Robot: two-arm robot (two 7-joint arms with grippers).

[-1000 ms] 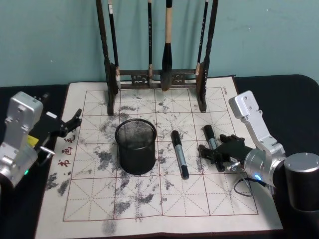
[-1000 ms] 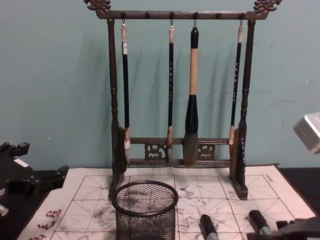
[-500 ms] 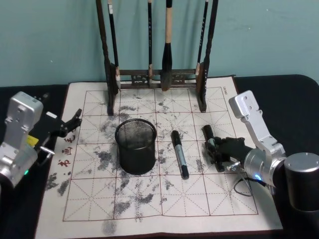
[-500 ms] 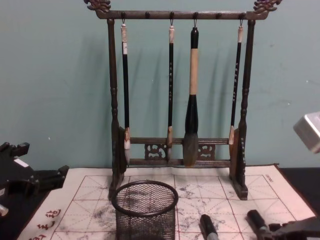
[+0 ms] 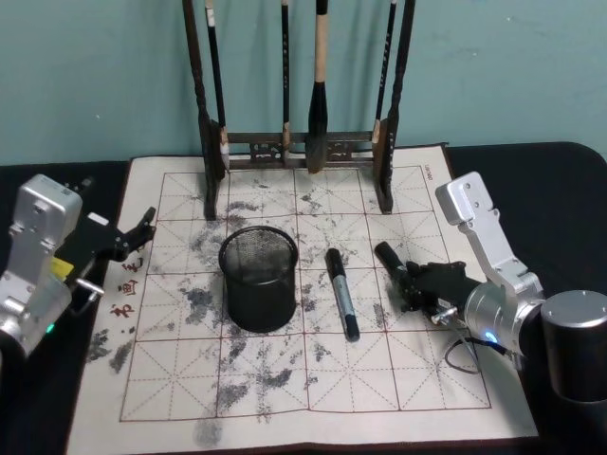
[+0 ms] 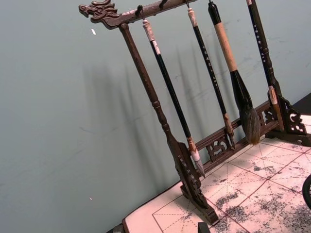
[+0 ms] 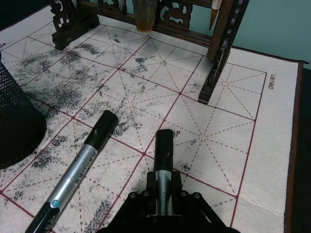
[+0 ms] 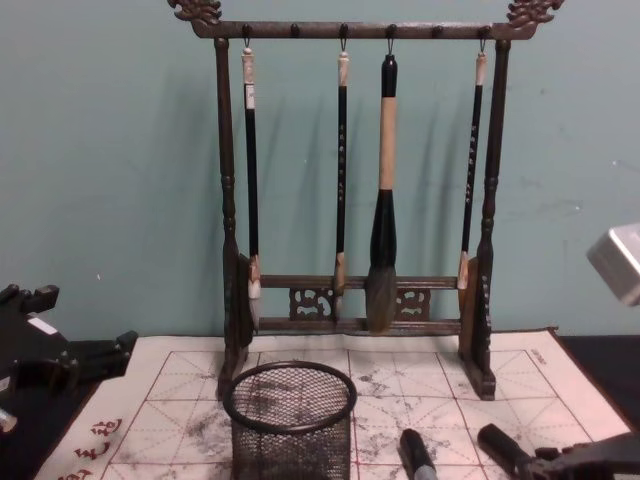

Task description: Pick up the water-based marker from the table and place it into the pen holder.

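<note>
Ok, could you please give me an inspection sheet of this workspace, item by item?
Surface: dark tabletop bearing a white ink-stained gridded mat.
Job's things: round black wire-mesh pen holder upright on the mat; black-and-silver marker in the right gripper; second black-and-silver marker lying free between holder and gripper.
Clutter: tall dark wooden brush rack with four hanging brushes, at the mat's far edge.
Grippers: right gripper shut on the marker, low over the mat; left gripper open, idle at the mat's left edge.
Cables: thin black cable loop by the right arm.
Surroundings: plain teal wall.
</note>
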